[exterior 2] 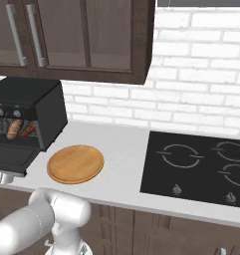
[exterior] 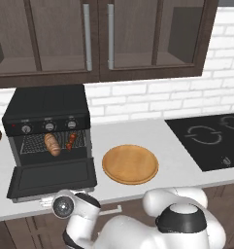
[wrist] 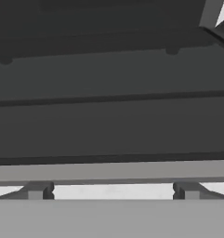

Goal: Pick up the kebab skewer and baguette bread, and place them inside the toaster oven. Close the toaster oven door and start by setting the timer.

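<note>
The black toaster oven (exterior: 45, 104) stands at the counter's left with its door (exterior: 53, 177) dropped open and flat. On the wire rack inside lie the golden baguette bread (exterior: 52, 144) and, to its right, the kebab skewer (exterior: 71, 141). The right base view shows the oven (exterior 2: 27, 94), door (exterior 2: 9, 157), bread (exterior 2: 14, 128) and skewer (exterior 2: 28, 131) at far left. The arm's wrist (exterior: 65, 206) sits low, just under the door's front edge. In the hand view my gripper (wrist: 112, 190) is open and empty, its fingertips (wrist: 36, 190) wide apart close to the door's dark panel (wrist: 111, 125).
A bare round wooden plate (exterior: 130, 164) lies right of the oven, also seen from the right (exterior 2: 75, 163). A black cooktop (exterior: 210, 138) fills the counter's right end. Dark wall cabinets (exterior: 99, 39) hang above. Three knobs (exterior: 49, 126) line the oven's front panel.
</note>
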